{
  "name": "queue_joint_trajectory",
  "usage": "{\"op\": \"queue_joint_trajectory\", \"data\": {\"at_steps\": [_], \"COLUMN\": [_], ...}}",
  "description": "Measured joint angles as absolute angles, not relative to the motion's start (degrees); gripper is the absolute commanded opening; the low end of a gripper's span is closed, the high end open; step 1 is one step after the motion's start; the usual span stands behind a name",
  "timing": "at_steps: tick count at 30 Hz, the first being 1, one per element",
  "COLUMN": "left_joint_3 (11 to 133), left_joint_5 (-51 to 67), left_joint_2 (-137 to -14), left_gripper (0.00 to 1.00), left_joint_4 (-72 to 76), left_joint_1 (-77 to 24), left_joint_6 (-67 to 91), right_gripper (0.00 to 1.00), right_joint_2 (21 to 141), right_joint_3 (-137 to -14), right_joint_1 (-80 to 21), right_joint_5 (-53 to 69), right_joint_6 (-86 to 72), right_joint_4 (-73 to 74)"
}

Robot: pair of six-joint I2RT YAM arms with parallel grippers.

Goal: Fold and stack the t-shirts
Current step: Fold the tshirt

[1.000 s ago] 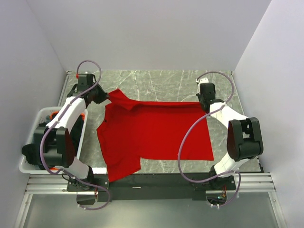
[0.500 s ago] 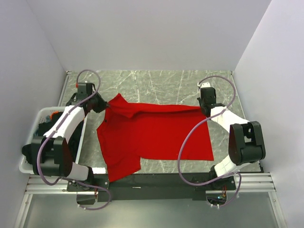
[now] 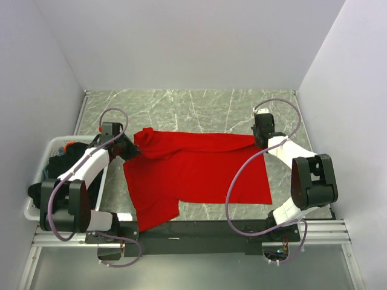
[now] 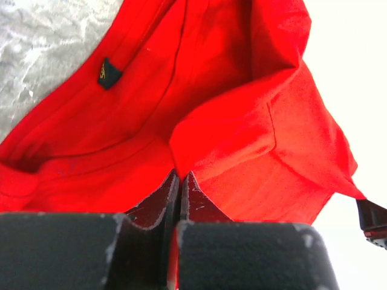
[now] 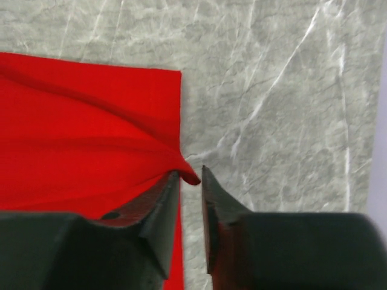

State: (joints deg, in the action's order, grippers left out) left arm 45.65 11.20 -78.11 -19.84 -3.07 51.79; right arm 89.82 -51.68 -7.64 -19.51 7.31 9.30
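Two arms are on one red t-shirt (image 3: 193,172) in the top view. It lies mostly flat in the middle of the marble table (image 3: 199,103), with one sleeve hanging off toward the near edge. Your left gripper (image 3: 129,151) is at the shirt's far left corner, where the cloth is bunched up. Your right gripper (image 3: 261,140) sits at the far right corner. Off to the left is the white basket (image 3: 55,141) with dark clothes (image 3: 57,164) inside.

Left wrist view: the left gripper (image 4: 180,181) has its jaws pressed right together, with a fold of red cloth pinched between them. The shirt (image 4: 242,121) fills most of the view, all folds and seams. A small dark tag (image 4: 109,74) is sewn inside, with a tiny gold mark on it, but it's way too small to read.

Right wrist view: the right gripper (image 5: 191,178) has its jaws a little apart, just a narrow gap. The shirt's corner (image 5: 84,121) is drawn into a little peak, and its tip sits right at the mouth of that gap, against the left finger. It doesn't look clamped. Bare marble is on the right side.
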Motion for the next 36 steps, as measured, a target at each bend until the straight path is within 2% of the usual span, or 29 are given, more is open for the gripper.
{"op": "queue_joint_trajectory", "data": {"at_steps": [8,24,27,28,30,31,34,36], "left_joint_3": [42.6,41.4,41.1,40.7,39.6,39.2,39.0,40.3], "left_joint_5": [11.0,9.9,9.6,9.6,9.3,9.1,7.6,5.7], "left_joint_2": [-74.5,-69.1,-68.4,-68.2,-67.6,-67.4,-67.1,-67.3], "left_gripper": [0.01,0.01,0.16,0.35,0.57,0.70,0.82,0.83], "left_joint_4": [-19.4,-21.1,-21.5,-21.6,-22.2,-22.7,-24.6,-26.6], "left_joint_1": [-3.1,-3.1,-3.1,-3.1,-3.1,-3.1,-3.1,-3.1], "left_joint_6": [52.8,53.3,53.5,53.7,53.8,53.8,53.6,53.2], "right_gripper": [0.43,0.44,0.44,0.45,0.45,0.45,0.45,0.45], "right_joint_2": [86.6,70.3,70.1,70.2,70.2,70.3,71.4,72.7], "right_joint_3": [-48.5,-43.2,-43.2,-43.2,-43.2,-43.2,-43.4,-43.9], "right_joint_1": [-7.6,-7.7,-7.7,-7.7,-7.7,-7.7,-7.7,-7.7], "right_joint_5": [-17.9,-14.5,-11.8,-10.5,-7.7,-6.3,-3.3,-1.8], "right_joint_6": [3.0,-7.5,-9.8,-10.7,-12.4,-13.2,-15.3,-16.3], "right_joint_4": [11.0,11.4,10.9,10.9,10.5,10.3,10.0,10.2]}}
